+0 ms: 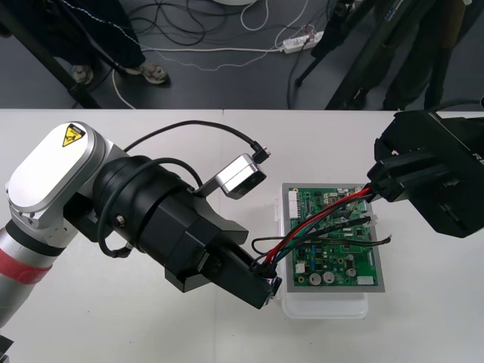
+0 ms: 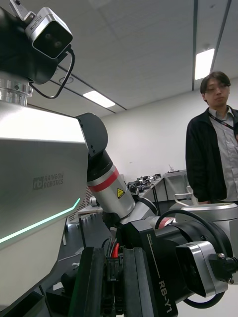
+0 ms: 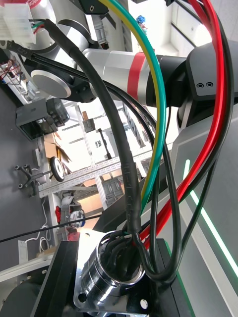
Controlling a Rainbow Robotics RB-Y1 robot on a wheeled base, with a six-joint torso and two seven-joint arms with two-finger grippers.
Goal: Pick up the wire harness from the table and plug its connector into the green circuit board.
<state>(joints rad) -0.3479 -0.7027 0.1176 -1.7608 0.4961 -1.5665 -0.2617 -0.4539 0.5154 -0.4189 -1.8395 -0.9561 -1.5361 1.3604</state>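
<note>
Entry: both arms are working over the board.

- My left gripper is sitting just beside the near-left corner of the green circuit board, which is resting on its white base on the table.
- In the left wrist view my fingers are clamping the round metal socket by its flange. The socket's mouth is facing away from the gripper, and the wires are rising out of it.
- My right gripper is hovering at the board's far-right corner.
- In the right wrist view those fingers are closing on the small black plug. The red wire is leaving the plug toward the left gripper.
- The harness is hanging stretched between my two grippers. Its long axis is running diagonally across the board from near-left to far-right, socket end toward my left and plug end toward my right.
- The red, green and black strands are crossing over the board's middle.
- Two loose black wire ends are pointing toward the board's right edge.
- I cannot tell whether the strands are touching the board, or whether the plug is meeting any connector on it.
</note>
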